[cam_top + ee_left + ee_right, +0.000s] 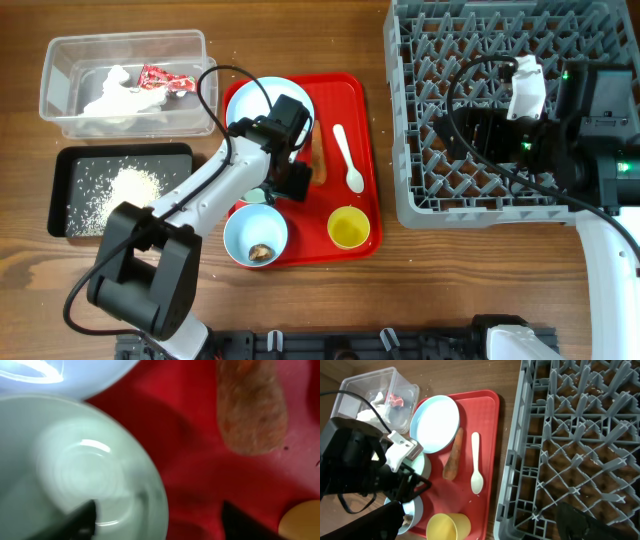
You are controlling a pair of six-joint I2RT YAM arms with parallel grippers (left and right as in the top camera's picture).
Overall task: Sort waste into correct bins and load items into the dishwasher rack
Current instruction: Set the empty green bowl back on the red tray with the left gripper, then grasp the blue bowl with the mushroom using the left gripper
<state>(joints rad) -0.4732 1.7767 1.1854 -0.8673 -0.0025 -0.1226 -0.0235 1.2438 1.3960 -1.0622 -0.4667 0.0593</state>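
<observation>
Your left gripper (160, 521) has its jaws wide apart and holds nothing. One finger is over the pale green bowl (75, 470), the other over the red tray (195, 460), near the carrot stick (250, 410). Your right gripper (487, 521) hangs above the dishwasher rack (480, 100), jaws spread and empty. The napkin (115, 95) and wrapper (160, 78) lie in the clear tub (60, 60), and the rice grains (125, 190) in the black tray (70, 160).

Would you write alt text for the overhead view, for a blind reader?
The left arm reaches over a red tray holding a plate, two bowls, a yellow cup, a spoon and an orange stick. Beside it: a clear tub with napkin and wrapper, a black tray of rice, and a grey rack.
</observation>
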